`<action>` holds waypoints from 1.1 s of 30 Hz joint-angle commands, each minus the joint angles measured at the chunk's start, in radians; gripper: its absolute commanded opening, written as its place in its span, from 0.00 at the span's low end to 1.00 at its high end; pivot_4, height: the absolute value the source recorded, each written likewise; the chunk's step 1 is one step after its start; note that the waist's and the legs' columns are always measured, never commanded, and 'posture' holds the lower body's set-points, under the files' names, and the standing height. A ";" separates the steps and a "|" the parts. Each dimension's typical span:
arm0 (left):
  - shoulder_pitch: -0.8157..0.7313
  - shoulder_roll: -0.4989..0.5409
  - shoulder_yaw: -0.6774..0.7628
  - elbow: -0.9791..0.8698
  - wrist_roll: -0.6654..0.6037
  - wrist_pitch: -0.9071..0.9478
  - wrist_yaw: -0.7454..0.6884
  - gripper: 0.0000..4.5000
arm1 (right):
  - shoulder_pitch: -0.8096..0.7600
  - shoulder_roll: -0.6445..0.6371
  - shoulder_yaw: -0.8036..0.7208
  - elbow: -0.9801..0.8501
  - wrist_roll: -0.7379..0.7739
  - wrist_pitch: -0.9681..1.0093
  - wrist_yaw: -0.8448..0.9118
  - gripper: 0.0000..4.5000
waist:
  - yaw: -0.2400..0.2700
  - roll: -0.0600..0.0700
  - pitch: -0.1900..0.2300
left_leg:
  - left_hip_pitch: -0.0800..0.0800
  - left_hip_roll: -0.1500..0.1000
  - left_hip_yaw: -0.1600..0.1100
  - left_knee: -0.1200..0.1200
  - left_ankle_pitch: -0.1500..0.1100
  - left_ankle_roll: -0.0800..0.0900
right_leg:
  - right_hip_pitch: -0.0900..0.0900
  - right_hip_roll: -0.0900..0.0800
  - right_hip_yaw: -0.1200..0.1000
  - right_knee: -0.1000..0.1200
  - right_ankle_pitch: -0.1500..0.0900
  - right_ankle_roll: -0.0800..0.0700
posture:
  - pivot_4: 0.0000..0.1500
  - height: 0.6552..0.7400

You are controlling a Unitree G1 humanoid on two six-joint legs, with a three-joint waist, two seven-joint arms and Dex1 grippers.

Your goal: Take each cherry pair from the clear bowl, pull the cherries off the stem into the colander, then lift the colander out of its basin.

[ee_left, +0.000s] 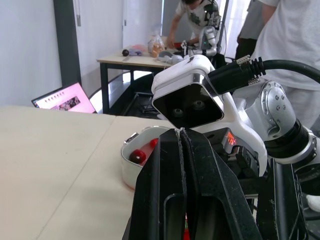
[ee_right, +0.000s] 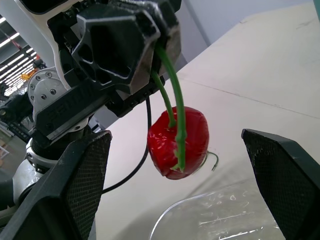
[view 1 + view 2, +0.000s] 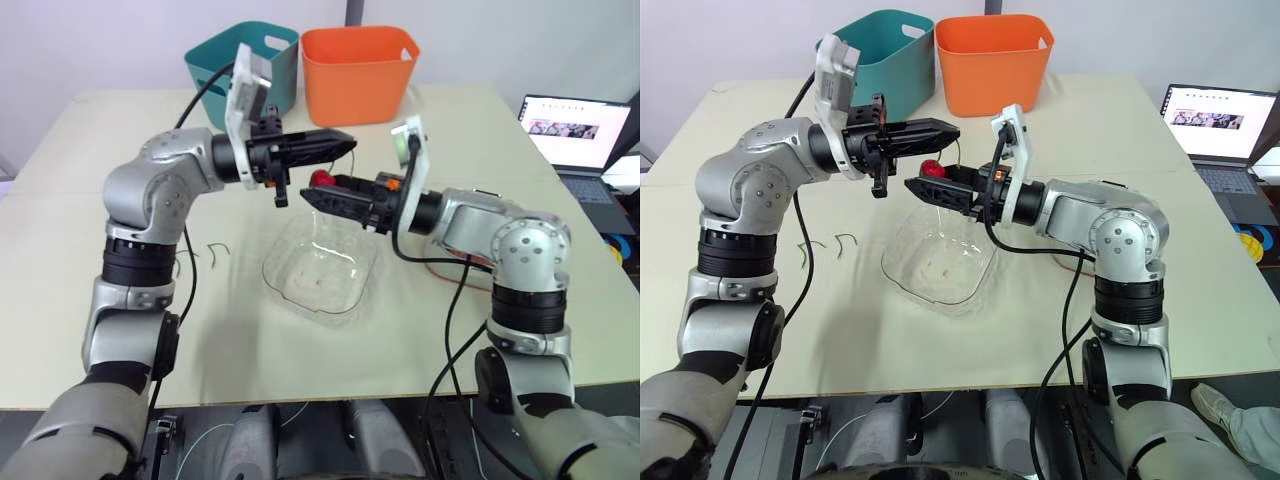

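Observation:
My left gripper (image 3: 345, 145) is shut on the green stems of a cherry pair, held above the far rim of the clear bowl (image 3: 320, 265). A red cherry (image 2: 187, 135) hangs from the stems just under its fingertips. My right gripper (image 3: 310, 192) reaches in from the right, open, with one finger on each side of the hanging cherry (image 3: 932, 168) and not touching it. The bowl holds only a small red speck. In the left wrist view, a white basin (image 1: 131, 167) with red cherries inside sits behind my right arm.
Two bare green stems (image 3: 218, 250) lie on the table left of the bowl. A teal bin (image 3: 245, 60) and an orange bin (image 3: 358, 72) stand at the back edge. A laptop (image 3: 575, 130) is open at the far right. People stand at another table in the background.

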State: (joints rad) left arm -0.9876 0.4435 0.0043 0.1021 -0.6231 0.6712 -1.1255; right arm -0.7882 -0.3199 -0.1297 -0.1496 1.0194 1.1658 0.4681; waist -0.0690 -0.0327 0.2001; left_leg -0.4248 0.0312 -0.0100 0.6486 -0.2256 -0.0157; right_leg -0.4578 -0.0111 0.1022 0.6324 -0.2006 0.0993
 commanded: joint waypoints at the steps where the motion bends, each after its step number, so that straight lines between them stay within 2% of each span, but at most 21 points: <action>1: -0.005 -0.002 0.013 -0.035 -0.018 -0.005 0.003 0.00 | -0.027 0.018 -0.009 -0.001 -0.002 -0.030 -0.010 0.98 | 0.000 0.000 0.000 | 0.000 0.000 0.000 0.000 0.000 0.000 | 0.000 0.000 0.000 0.000 0.000 0.000 | 1.00 1.00; 5: -0.005 -0.006 0.011 -0.028 -0.013 -0.009 0.003 0.00 | -0.024 0.030 -0.012 0.000 -0.010 -0.042 -0.024 0.81 | 0.000 0.000 0.000 | 0.000 0.000 0.000 0.000 0.000 0.000 | 0.000 0.000 0.000 0.000 0.000 0.000 | 1.00 1.00; 11: -0.011 -0.011 0.014 -0.017 -0.008 -0.016 0.009 0.00 | -0.004 0.028 -0.004 -0.029 -0.001 -0.034 -0.026 0.34 | 0.000 0.000 0.000 | 0.000 0.000 0.000 0.000 0.000 0.000 | 0.000 0.000 0.000 0.000 0.000 0.000 | 1.00 1.00; 25: -0.022 -0.049 0.051 -0.001 -0.019 -0.041 0.074 0.00 | 0.165 0.001 0.068 -0.210 0.005 0.022 -0.056 0.34 | 0.000 0.000 0.000 | 0.000 0.000 0.000 0.000 0.000 0.000 | 0.000 0.000 0.000 0.000 0.000 0.000 | 1.00 1.00; 33: 0.047 -0.065 0.076 -0.083 -0.058 -0.012 0.141 0.00 | 0.271 -0.001 0.031 -0.318 0.020 0.018 -0.151 0.34 | 0.000 0.000 0.000 | 0.000 0.000 0.000 0.000 0.000 0.000 | 0.000 0.000 0.000 0.000 0.000 0.000 | 1.00 1.00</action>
State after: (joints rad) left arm -0.9392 0.3790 0.0518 0.0661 -0.6523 0.6527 -1.0002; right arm -0.5228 -0.3197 -0.0679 -0.4211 1.0103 1.1943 0.3356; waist -0.0687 -0.0327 0.2001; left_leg -0.4246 0.0312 -0.0103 0.6483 -0.2256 -0.0157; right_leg -0.4577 -0.0111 0.1022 0.6324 -0.2007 0.0994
